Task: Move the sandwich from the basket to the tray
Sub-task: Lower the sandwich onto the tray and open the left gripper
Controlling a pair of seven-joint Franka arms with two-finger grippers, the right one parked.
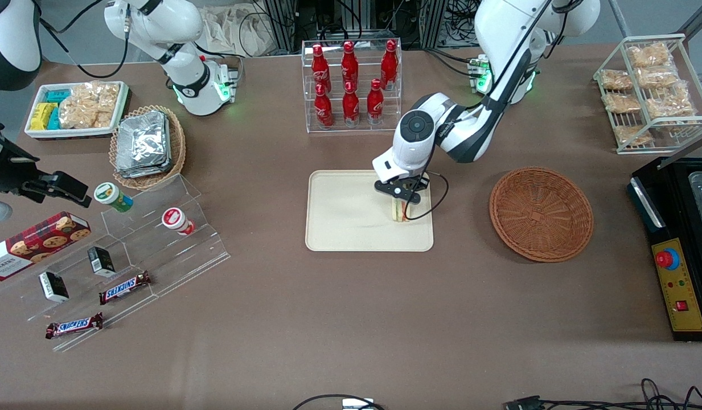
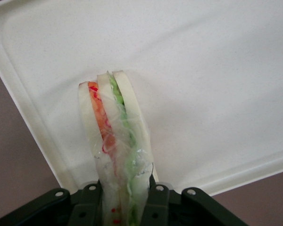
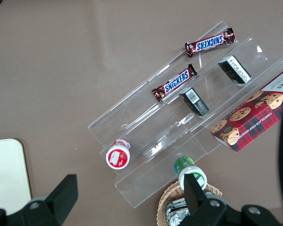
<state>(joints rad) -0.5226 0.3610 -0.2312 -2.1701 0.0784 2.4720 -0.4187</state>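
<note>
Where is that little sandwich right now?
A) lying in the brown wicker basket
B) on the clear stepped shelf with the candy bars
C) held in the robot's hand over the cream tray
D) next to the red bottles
C: the hand is shut on the sandwich, held upright over the tray, while the basket has nothing in it.

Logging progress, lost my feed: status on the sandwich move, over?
Gripper over tray, shut on sandwich. Sandwich held upright above the tray edge nearest the basket. Basket empty. Nothing obstructing.
</note>
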